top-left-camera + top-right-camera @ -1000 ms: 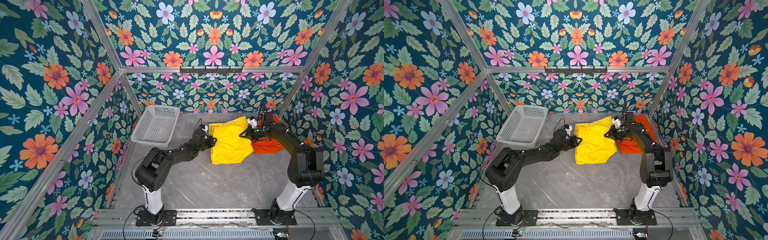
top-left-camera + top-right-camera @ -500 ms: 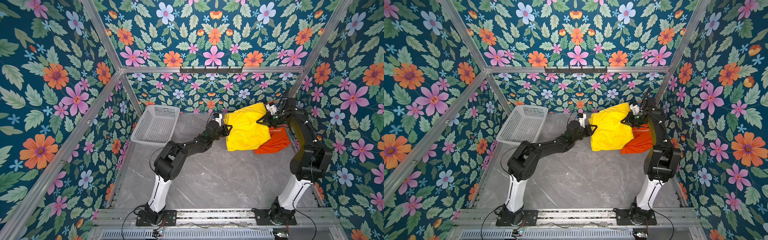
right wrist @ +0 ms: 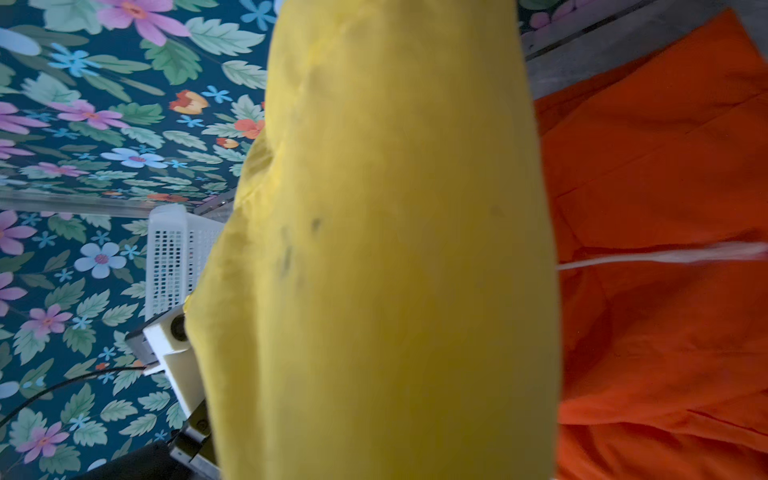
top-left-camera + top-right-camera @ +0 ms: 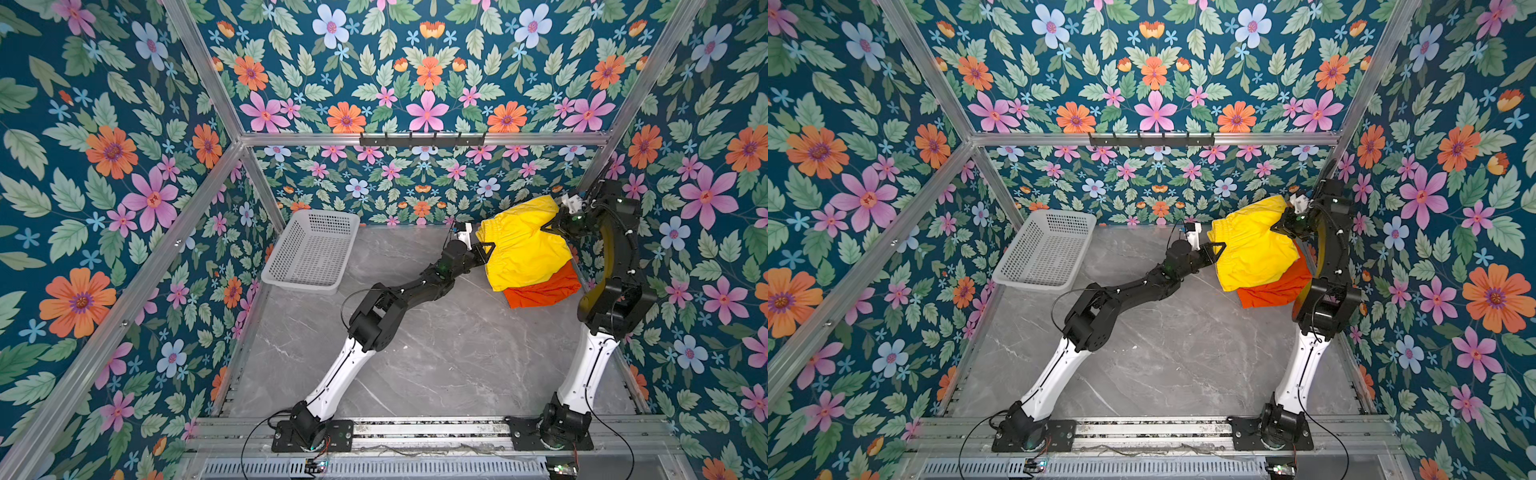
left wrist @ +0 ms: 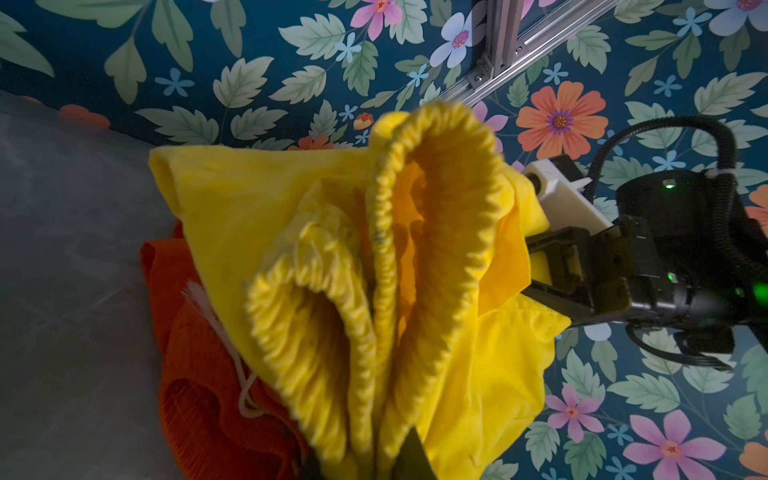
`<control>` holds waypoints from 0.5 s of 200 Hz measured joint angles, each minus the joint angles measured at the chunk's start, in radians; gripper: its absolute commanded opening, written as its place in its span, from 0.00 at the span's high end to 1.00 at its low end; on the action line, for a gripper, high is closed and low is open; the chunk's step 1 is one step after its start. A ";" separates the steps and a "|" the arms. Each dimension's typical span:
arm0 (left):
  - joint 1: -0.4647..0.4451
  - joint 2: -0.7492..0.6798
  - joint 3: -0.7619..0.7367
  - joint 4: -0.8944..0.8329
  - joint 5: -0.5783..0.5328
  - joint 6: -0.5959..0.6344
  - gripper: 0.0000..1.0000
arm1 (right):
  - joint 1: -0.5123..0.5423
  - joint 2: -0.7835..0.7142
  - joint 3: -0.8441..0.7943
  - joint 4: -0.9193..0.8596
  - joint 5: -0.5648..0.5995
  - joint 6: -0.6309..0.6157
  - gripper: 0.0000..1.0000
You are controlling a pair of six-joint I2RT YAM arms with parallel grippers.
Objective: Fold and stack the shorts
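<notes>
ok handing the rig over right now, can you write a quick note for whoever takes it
Left gripper: shut on the waistband end of the yellow shorts.
Right gripper: shut on their opposite edge.
The yellow shorts hang lifted between both arms, over the orange shorts, which lie on the table by the right wall. The basket stands apart at far left.
Done: orange pair looks folded and placed; yellow pair looks doubled over.
Left: lower yellow squarely onto orange, release both grips, check the stack.
</notes>
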 measured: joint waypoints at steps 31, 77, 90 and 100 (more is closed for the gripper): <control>-0.021 0.094 0.135 -0.015 -0.006 -0.029 1.00 | -0.032 0.060 0.065 -0.035 0.034 0.002 1.00; -0.045 0.238 0.268 -0.009 -0.051 -0.064 1.00 | -0.046 0.113 0.069 -0.029 0.075 0.003 1.00; -0.052 0.270 0.302 -0.002 -0.071 -0.064 1.00 | -0.051 0.123 0.068 -0.020 0.082 0.007 1.00; -0.056 0.291 0.326 0.000 -0.081 -0.064 1.00 | -0.057 0.131 0.063 -0.012 0.084 0.014 1.00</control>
